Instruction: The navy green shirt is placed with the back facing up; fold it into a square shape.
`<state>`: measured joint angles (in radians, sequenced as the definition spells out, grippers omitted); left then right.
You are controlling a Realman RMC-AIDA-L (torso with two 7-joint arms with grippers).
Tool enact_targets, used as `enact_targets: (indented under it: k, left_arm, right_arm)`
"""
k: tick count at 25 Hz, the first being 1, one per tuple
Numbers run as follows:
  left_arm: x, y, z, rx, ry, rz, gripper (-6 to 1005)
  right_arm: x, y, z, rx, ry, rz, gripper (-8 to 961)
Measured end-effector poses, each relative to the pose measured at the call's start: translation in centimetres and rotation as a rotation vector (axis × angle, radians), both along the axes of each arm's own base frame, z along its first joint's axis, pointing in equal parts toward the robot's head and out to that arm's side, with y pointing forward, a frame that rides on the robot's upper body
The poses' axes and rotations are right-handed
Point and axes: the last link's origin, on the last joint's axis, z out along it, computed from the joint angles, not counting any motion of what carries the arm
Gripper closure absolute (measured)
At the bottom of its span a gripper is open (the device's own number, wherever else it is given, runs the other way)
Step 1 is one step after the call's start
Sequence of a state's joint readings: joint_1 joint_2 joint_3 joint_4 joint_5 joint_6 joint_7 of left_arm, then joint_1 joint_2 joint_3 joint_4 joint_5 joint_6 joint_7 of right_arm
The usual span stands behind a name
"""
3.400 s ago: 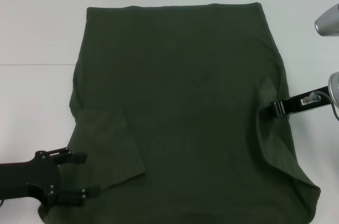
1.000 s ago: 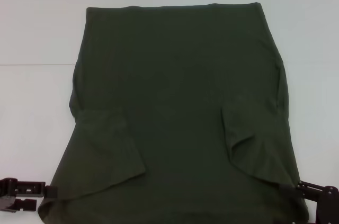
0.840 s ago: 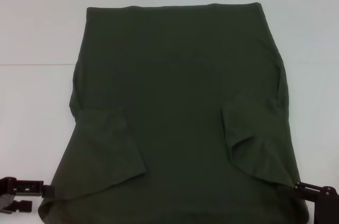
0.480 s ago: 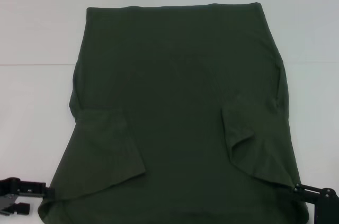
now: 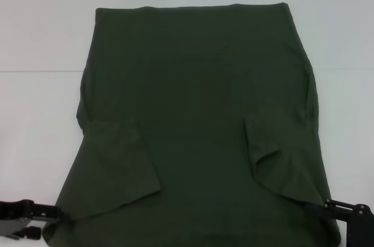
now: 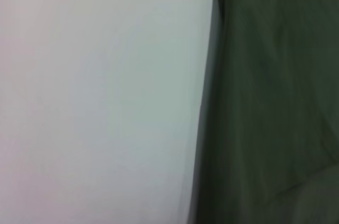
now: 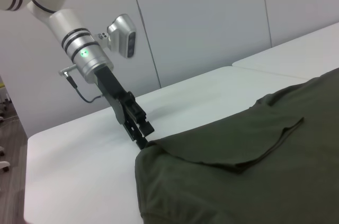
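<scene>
The navy green shirt [image 5: 198, 112] lies flat on the white table [image 5: 41, 37], plain side up, with both sleeves folded inward. My left gripper [image 5: 56, 213] is at the shirt's near left corner. In the right wrist view this left gripper [image 7: 142, 141] is open at that corner of the shirt [image 7: 238, 181], which bunches slightly at its tip. My right gripper [image 5: 326, 204] hovers over the shirt's near right edge, just below the folded right sleeve [image 5: 280, 153]. The left wrist view shows the shirt's side edge [image 6: 265, 102] against the table.
The white table has a seam [image 5: 35, 71] across its left half. White wall panels [image 7: 201, 17] stand beyond the table's far side in the right wrist view.
Since 3.4 s ago the right sleeve has been folded inward, and both grippers have moved to the shirt's near corners. In the last second the left gripper slid slightly inward.
</scene>
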<state>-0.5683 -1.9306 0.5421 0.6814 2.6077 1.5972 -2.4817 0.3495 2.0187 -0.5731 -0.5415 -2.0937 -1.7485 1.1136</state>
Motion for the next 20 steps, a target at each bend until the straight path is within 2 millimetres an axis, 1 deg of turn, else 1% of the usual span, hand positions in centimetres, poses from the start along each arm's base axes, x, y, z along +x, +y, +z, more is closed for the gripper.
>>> enact_targets:
  k: [14, 20]
  left_arm:
    - [0.4, 0.4, -0.8, -0.01, -0.005, -0.012, 63]
    - [0.7, 0.6, -1.2, -0.02, -0.008, -0.021, 88]
  right_arm:
    - [-0.5, 0.4, 0.1, -0.009, 0.006, 0.027, 79]
    - [-0.7, 0.5, 0.0, -0.007, 0.007, 0.031, 80]
